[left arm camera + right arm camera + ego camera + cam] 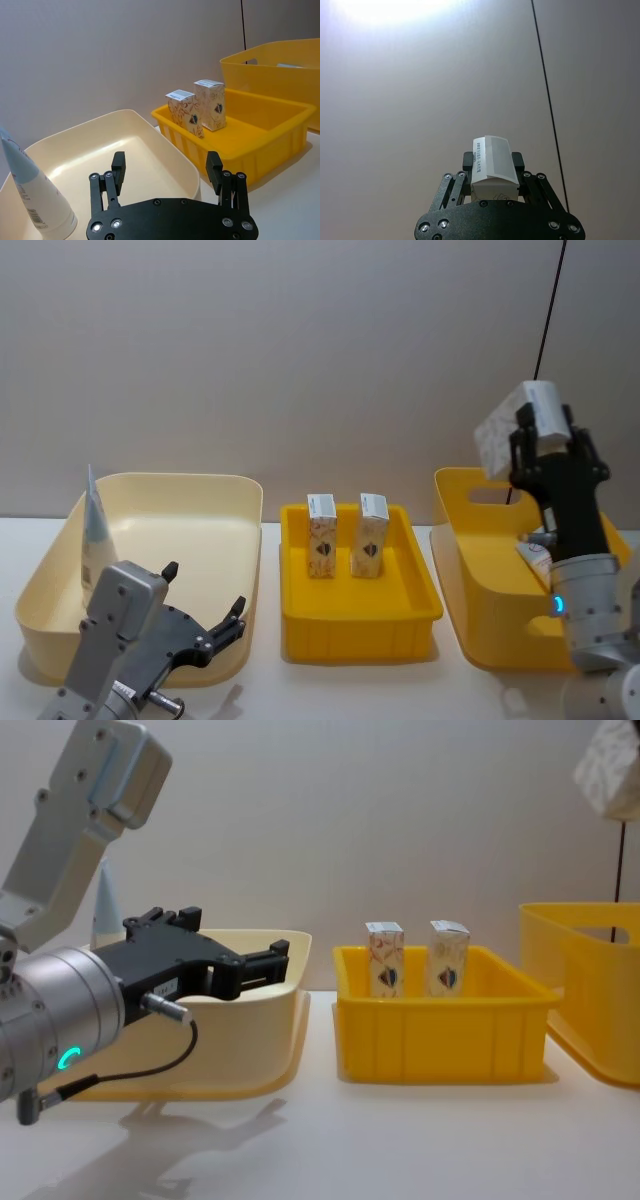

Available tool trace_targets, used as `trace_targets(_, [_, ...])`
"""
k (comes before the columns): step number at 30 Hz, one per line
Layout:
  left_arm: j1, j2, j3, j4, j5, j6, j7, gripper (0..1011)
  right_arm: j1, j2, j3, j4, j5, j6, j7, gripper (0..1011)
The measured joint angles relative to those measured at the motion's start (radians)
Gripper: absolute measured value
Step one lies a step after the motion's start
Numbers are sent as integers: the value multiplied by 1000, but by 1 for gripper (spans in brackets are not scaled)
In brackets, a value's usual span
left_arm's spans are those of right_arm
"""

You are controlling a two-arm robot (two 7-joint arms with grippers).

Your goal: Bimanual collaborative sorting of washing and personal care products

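My right gripper [550, 432] is raised above the yellow bin [478, 550] on the right, shut on a cream carton [512, 423] with marbled print; the right wrist view shows that carton [494, 150] clamped between the fingers. Two more cartons [321, 536] [370, 536] stand upright in the yellow centre tray [360, 625]. A pale blue-and-white tube [95, 538] leans in the far-left corner of the cream bin [160, 495]. My left gripper [205, 590] hovers open at that bin's near edge with nothing between its fingers. Another tube [535, 562] lies inside the yellow bin.
The three containers stand in a row on a white table [440, 690], cream bin left, tray centre, yellow bin right, with narrow gaps between them. A grey wall is behind. A thin black cable [548, 310] hangs behind my right arm.
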Motion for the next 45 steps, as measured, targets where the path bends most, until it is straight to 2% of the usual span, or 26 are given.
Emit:
trace_targets(10, [0,0,0,0,0,0,0,1003,-50,15,30,-95,-31,86,-49,435])
trace_targets(16, [0,0,0,0,0,0,0,1003,-81,27,38,-157,-77,186,-90,435])
trace_targets(26, [0,0,0,0,0,0,0,1003,-104,42,40,-210,-147,344,-140,435])
trace_targets(35, [0,0,0,0,0,0,0,1003,-102,49,31,-207,-204,484,-171,435])
trace_targets(41, [0,0,0,0,0,0,0,1003,-88,48,20,-176,-231,562,-181,434])
trace_targets(45, [0,0,0,0,0,0,0,1003,-79,44,12,-152,-243,593,-184,434])
